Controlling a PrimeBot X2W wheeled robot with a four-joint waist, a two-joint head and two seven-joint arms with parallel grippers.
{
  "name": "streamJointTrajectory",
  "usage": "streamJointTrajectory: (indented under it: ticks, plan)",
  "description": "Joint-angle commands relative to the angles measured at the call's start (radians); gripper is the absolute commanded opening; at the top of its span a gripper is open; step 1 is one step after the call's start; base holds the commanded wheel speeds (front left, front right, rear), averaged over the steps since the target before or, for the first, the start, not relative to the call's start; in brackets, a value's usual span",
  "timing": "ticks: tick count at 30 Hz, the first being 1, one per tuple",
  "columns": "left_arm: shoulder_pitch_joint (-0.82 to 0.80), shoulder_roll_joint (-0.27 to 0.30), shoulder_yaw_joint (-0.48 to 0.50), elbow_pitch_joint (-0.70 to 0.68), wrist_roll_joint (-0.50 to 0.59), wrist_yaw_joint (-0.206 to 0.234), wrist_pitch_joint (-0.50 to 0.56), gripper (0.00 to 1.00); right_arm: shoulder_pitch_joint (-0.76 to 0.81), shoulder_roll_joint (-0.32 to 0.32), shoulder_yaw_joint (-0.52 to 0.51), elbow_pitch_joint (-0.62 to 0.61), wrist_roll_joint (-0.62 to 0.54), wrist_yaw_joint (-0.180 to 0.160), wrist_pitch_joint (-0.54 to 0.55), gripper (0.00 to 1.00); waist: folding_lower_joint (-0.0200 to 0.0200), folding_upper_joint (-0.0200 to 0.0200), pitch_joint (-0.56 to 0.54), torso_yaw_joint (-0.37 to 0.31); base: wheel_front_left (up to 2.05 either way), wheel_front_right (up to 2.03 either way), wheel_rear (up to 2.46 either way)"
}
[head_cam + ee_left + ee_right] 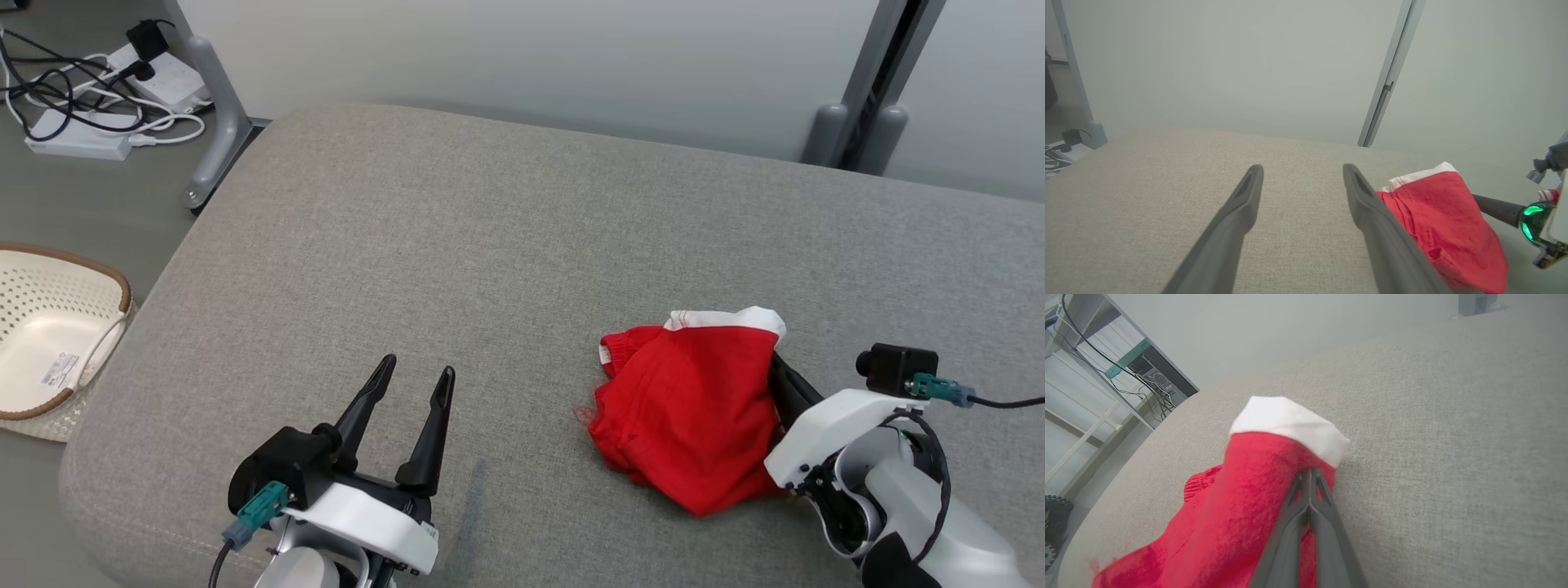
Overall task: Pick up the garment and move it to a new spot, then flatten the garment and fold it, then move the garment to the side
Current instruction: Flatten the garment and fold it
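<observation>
**While the left pincer gapes, the right one pinches red cloth**

Where the grey woven cushion [490, 245] curves down toward its right front, the garment [694, 408] lies bunched on it, a red knit piece with a white band along its top edge and a ribbed cuff showing at its left. The right gripper [1309, 472] has its two dark tapered fingers pressed flat together, nipping a fold of red fabric just under the white band. In the head view the cloth drapes over those fingers and hides their tips. The left gripper [418, 366] sits well apart from the garment over bare cushion, its fingers spread wide around nothing. Beside the cushion's left edge, a perforated white plastic basket [49, 286] with a brown rim is cut off by the frame. The garment's lower hem blurs in the right wrist view.
</observation>
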Motion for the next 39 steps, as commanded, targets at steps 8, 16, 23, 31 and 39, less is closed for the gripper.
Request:
streamJointTrajectory:
  ticks: [8, 16, 23, 31, 39]
  plan:
    - [-0.036, 0.004, -0.006, -0.003, -0.023, -0.002, -0.003, 1.00, -0.097, -0.028, 0.076, 0.040, 0.002, 0.000, -0.009, 0.00, 0.0000, 0.0000, 0.042, 0.059, 0.00, 0.00, 0.00]
    - [-0.033, 0.004, -0.009, 0.003, -0.035, -0.002, -0.003, 1.00, -0.149, -0.050, 0.180, 0.131, -0.051, 0.000, -0.015, 0.00, 0.0000, 0.0000, 0.047, 0.087, 0.00, 0.00, 0.00]
    - [-0.024, 0.004, 0.000, 0.007, -0.036, 0.000, -0.003, 1.00, -0.188, -0.036, 0.150, 0.168, -0.062, 0.000, -0.043, 0.00, 0.0000, 0.0000, 0.029, 0.071, 0.00, 0.00, 0.00]
    - [-0.014, 0.004, -0.002, 0.007, -0.037, 0.004, -0.003, 1.00, -0.136, 0.010, 0.103, -0.016, -0.101, 0.000, -0.044, 0.00, 0.0000, 0.0000, 0.008, 0.053, 0.00, 0.00, 0.00]
    - [-0.010, 0.004, -0.006, 0.012, -0.032, 0.004, -0.003, 1.00, -0.092, 0.025, 0.183, 0.022, -0.093, 0.000, 0.014, 0.00, 0.0000, 0.0000, 0.002, 0.060, 0.00, 0.00, 0.00]
